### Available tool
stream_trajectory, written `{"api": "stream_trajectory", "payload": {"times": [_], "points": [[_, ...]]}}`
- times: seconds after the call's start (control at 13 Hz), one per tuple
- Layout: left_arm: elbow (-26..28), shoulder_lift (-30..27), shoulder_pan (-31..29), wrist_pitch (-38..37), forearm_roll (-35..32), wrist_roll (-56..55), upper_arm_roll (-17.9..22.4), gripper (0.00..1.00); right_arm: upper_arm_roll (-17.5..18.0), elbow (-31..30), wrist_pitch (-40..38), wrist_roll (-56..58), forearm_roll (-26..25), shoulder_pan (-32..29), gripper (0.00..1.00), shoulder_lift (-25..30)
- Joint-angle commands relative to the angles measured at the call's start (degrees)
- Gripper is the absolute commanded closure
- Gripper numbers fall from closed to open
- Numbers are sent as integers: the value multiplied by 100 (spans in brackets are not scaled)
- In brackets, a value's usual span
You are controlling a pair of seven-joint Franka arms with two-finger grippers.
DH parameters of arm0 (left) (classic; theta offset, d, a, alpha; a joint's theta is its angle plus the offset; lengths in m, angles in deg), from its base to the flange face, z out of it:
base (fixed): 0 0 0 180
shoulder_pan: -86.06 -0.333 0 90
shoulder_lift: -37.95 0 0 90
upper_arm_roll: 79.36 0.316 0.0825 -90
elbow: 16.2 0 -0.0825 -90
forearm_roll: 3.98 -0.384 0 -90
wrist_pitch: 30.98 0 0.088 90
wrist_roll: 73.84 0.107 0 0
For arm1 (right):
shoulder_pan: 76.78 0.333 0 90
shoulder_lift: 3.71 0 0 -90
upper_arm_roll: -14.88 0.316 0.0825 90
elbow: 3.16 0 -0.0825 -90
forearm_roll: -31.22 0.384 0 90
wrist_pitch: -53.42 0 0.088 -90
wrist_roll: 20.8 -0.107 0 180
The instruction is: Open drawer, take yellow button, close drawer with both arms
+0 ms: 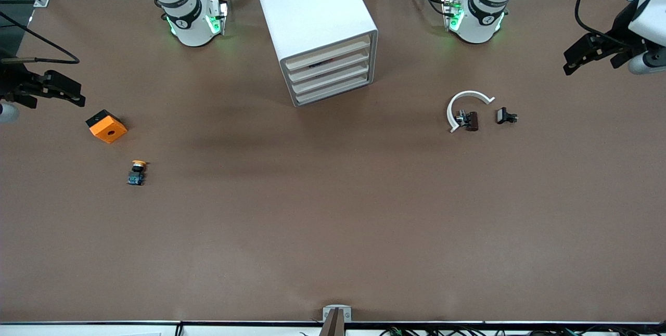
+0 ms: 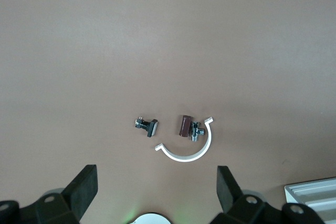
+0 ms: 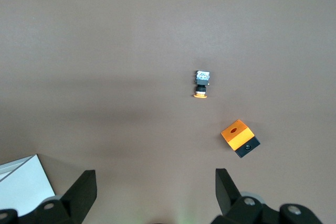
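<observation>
The white cabinet (image 1: 315, 18) stands between the two arm bases. Its uppermost drawer (image 1: 329, 51) sits flush with the three below it. The button (image 1: 137, 172), with its yellow-orange cap and bluish base, lies on the table toward the right arm's end; it also shows in the right wrist view (image 3: 201, 84). My right gripper (image 1: 78, 94) hangs over the table's edge at that end, open and empty (image 3: 155, 190). My left gripper (image 1: 568, 64) hangs over the left arm's end of the table, open and empty (image 2: 156, 190).
An orange square block (image 1: 106, 126) lies beside the button, farther from the front camera. Toward the left arm's end lie a white C-shaped ring (image 1: 465, 104), a brown part (image 1: 471, 120) and a small black part (image 1: 506, 116).
</observation>
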Motion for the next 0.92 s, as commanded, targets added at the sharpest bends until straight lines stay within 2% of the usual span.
{"api": "stream_trajectory", "payload": {"times": [0.0, 0.84], "points": [[195, -165, 81, 55, 69, 117, 66, 0, 4, 149, -112, -3, 80, 13, 0, -12], [-8, 99, 63, 11, 95, 179, 40, 0, 4, 141, -112, 6, 62, 21, 0, -20]]}}
